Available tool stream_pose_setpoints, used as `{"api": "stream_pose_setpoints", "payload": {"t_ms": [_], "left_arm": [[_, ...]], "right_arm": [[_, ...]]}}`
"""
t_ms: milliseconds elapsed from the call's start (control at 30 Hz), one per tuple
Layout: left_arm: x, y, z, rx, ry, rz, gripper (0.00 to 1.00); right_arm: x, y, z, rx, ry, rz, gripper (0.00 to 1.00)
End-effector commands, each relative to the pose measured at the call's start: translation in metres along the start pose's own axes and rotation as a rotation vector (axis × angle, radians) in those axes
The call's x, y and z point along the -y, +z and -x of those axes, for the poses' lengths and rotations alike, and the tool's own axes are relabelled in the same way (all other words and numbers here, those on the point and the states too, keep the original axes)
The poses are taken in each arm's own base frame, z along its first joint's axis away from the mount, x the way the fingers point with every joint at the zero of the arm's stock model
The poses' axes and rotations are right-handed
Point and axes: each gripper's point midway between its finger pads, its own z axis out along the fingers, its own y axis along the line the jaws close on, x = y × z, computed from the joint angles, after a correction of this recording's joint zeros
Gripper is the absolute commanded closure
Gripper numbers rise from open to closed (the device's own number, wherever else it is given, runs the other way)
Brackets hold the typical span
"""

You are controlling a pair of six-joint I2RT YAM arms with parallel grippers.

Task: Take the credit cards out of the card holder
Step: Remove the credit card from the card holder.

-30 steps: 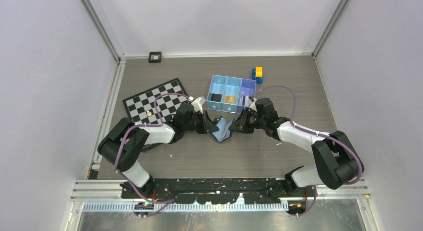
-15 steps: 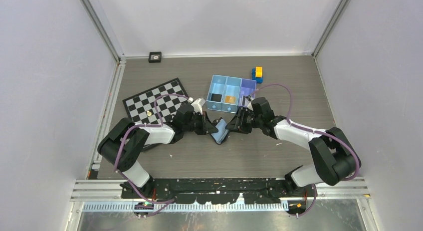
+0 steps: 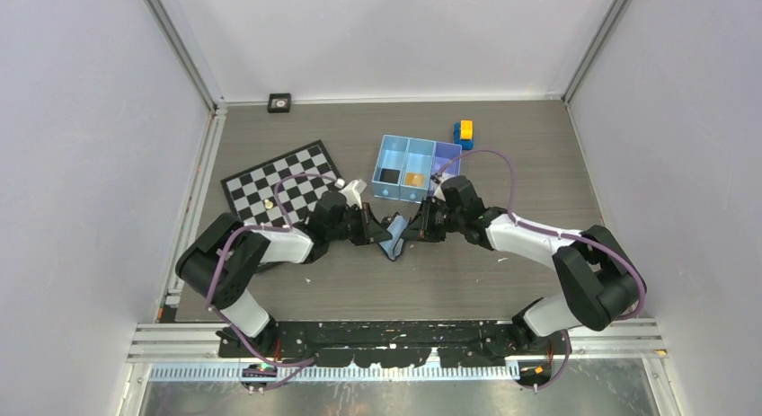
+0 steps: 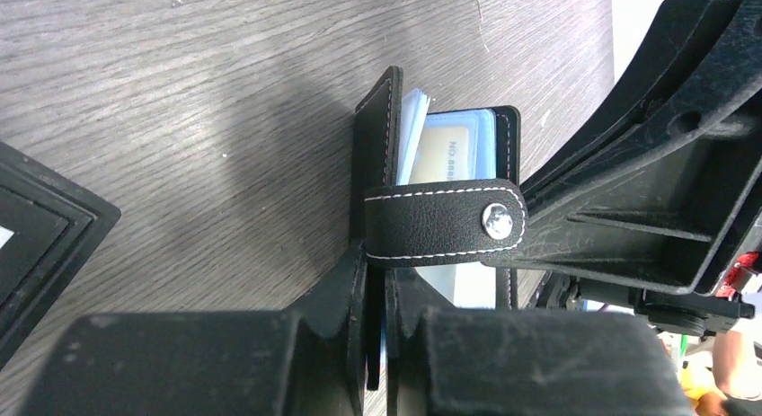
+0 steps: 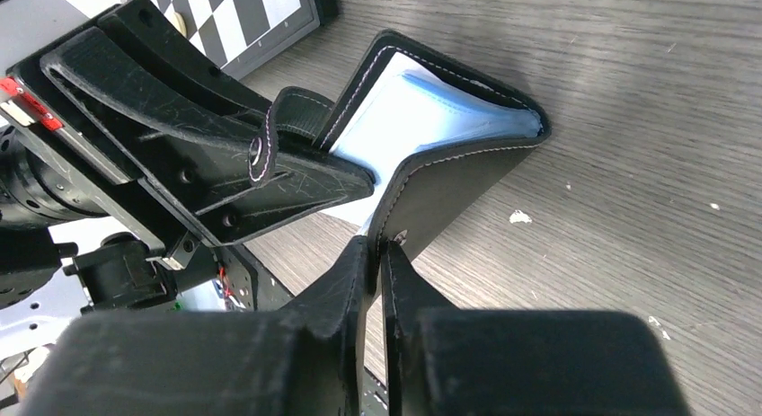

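Observation:
The black card holder (image 3: 393,237) stands half open on its edge between my two grippers, mid-table. My left gripper (image 3: 377,232) is shut on one cover (image 4: 374,155). Its snap strap (image 4: 442,224) hangs across, and a pale card (image 4: 454,151) shows in a clear sleeve. My right gripper (image 3: 412,231) is shut on the other cover (image 5: 467,178), with pale blue sleeves (image 5: 422,119) fanned between the covers. The left gripper (image 4: 376,274) and the right gripper (image 5: 376,254) each pinch a cover edge. A gold-orange card (image 3: 414,179) lies in the tray's middle compartment.
The light-blue three-compartment tray (image 3: 418,140) sits just behind the holder, with a dark item (image 3: 388,175) in its left compartment. A chessboard (image 3: 280,181) lies at the left. Yellow-and-blue blocks (image 3: 464,133) are behind the tray. A small black object (image 3: 279,102) sits at the back wall.
My right gripper has moved left toward the left gripper, and the holder's two covers have come closer together. The left arm has hardly moved.

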Motion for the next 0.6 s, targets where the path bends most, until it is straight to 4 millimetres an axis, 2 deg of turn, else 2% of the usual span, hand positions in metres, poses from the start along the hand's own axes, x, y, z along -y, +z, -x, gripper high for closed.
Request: {"api": "stream_pose_setpoints", "payload": {"t_ms": [0, 67, 167, 367, 433, 567], "left_arm": [[0.021, -0.009, 0.016, 0.080, 0.001, -0.094, 1.00], [0.022, -0.014, 0.020, 0.105, -0.001, -0.102, 0.99], [0.024, -0.022, 0.026, 0.139, 0.001, -0.111, 0.99], [0.034, -0.037, 0.034, 0.203, 0.043, -0.139, 0.85], [0.036, -0.041, 0.036, 0.220, 0.052, -0.142, 0.76], [0.040, -0.047, 0.039, 0.241, 0.065, -0.153, 0.49]], "right_arm": [[-0.016, 0.000, 0.011, 0.026, -0.037, 0.040, 0.92], [-0.019, -0.002, 0.013, 0.034, -0.042, 0.047, 0.99], [-0.023, -0.006, 0.015, 0.056, -0.051, 0.063, 0.99], [-0.030, -0.017, 0.022, 0.109, -0.070, 0.082, 0.99], [-0.033, -0.022, 0.025, 0.132, -0.083, 0.087, 1.00], [-0.038, -0.032, 0.028, 0.168, -0.112, 0.100, 1.00]]}}
